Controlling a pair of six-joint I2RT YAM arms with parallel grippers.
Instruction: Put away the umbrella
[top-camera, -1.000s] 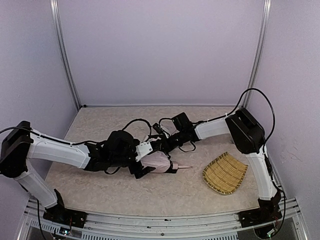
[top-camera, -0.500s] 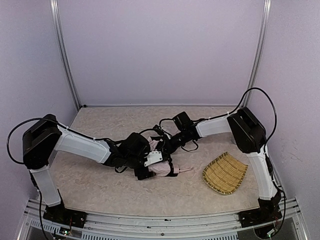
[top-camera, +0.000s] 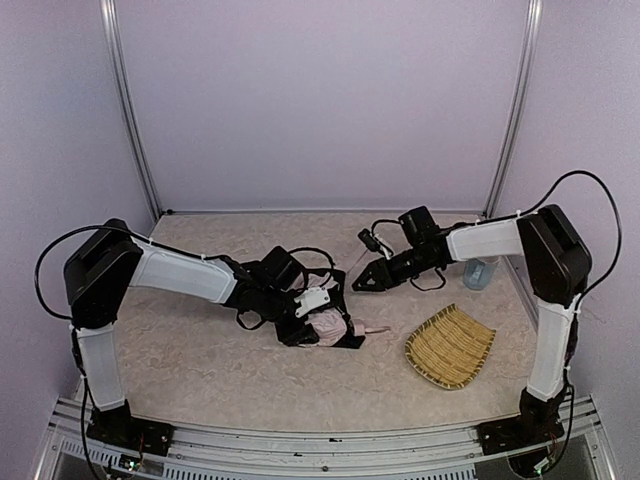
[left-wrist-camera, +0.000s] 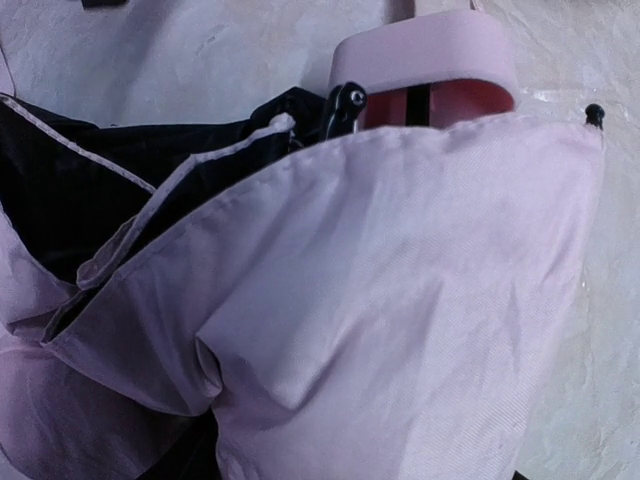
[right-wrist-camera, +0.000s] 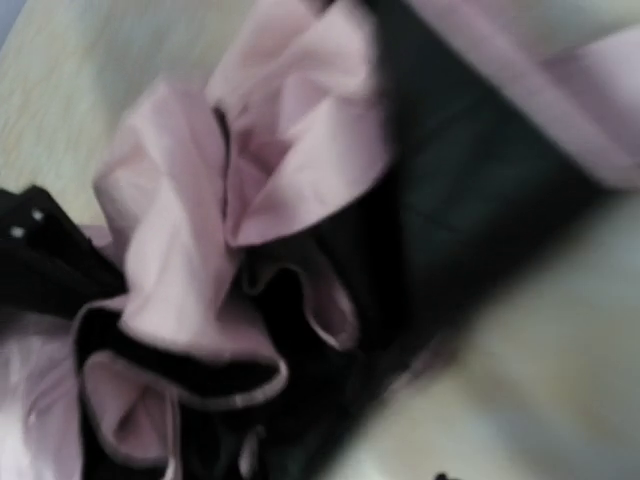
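from above, the umbrella (top-camera: 332, 322) is lying bunched near the middle of the table (top-camera: 200, 360), with the left gripper (top-camera: 320, 335) sitting over it. the right gripper (top-camera: 358, 285) is hovering just behind it. i cannot tell how either one's jaws are standing. left wrist: pink fabric is filling the frame. right wrist: blurred pink and black folds, probably the same umbrella.

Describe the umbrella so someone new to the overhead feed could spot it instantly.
On the beige table, look near the middle, left of the woven straw tray. The umbrella lies there crumpled. It is the only soft thing: pale pink fabric, black lining, a small pink handle pointing toward the tray.
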